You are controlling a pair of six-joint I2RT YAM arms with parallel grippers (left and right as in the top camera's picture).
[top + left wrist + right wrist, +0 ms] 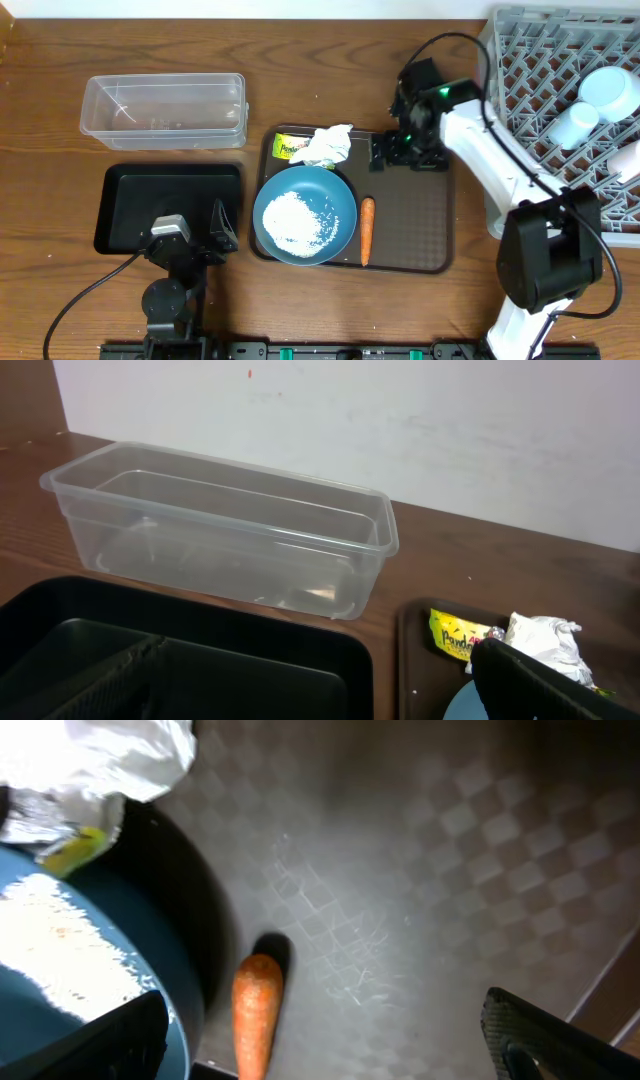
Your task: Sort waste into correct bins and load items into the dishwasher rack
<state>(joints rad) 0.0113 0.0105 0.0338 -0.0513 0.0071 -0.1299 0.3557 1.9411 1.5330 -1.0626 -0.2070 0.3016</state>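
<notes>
Rice [296, 217] covers the plate [344, 203]; left gripper [192, 232] and right gripper [405, 152] both stand wide.

A: What sort of place is this?
B: A robot test bench, it seems: brown wood-grain table [50, 130], plain white wall [400, 430], white jointed robot arm [495, 155], light-grey lattice plastic dishwasher rack [535, 65].

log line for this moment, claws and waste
left claw open over black tray | right claw open, empty, above brown tray | plate, carrot, foil, wrapper unsorted on it

The carrot [367, 230] is orange, the plate [342, 203] blue, the tray [415, 220] checkered brown.
</notes>
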